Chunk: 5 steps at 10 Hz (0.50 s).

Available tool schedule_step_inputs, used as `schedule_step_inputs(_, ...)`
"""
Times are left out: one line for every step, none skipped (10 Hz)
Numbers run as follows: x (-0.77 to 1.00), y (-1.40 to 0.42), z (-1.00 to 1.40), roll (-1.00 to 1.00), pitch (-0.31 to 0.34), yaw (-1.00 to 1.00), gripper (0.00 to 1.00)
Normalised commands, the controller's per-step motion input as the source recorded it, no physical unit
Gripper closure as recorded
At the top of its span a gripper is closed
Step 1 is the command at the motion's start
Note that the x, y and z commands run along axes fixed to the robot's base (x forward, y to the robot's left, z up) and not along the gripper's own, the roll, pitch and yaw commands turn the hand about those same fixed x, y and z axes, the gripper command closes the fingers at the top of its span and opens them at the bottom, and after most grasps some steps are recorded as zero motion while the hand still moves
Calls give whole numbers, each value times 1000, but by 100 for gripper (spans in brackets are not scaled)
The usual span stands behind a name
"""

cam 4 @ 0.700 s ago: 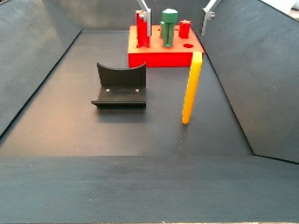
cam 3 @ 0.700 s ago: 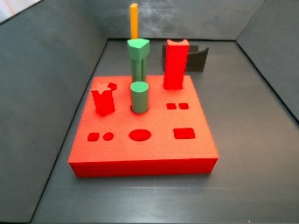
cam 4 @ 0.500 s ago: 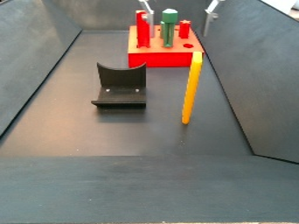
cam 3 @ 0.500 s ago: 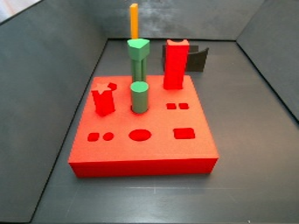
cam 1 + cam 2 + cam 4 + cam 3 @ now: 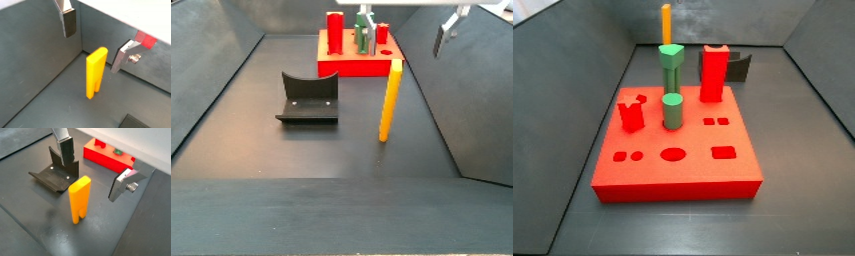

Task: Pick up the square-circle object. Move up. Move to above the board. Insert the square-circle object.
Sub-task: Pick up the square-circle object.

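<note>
The square-circle object [image 5: 389,100] is a tall orange-yellow peg standing upright on the dark floor, close to a side wall and in front of the board [image 5: 356,66]. Both wrist views show it below and between the fingers, touching neither [image 5: 95,72] [image 5: 79,199]. My gripper [image 5: 408,25] hangs open above the peg's top; its silver fingers [image 5: 69,22] stand wide apart and hold nothing. In a side view the peg [image 5: 665,22] rises behind the red board [image 5: 673,165], and the gripper is out of that view.
On the board stand two green pegs [image 5: 671,65] [image 5: 672,110], a tall red peg [image 5: 714,72] and a short red piece [image 5: 631,113]. The fixture [image 5: 307,97] sits on the floor beside the peg. Grey walls enclose the floor.
The open gripper has come lower into the other side view and shifted sideways, to above the peg. The peg and the board have not moved.
</note>
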Motion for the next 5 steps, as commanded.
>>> schedule_step_inputs(266,0,-463,-119,-36,-143,0)
schedule_step_inputs(146,0,-577,-156,-106,-77,0)
schedule_step_inputs(0,14,-583,-159,-147,0,0)
schedule_step_inputs(-46,40,-489,-106,-140,166,0)
schedule_step_inputs(-66,14,-400,-64,-99,131,0)
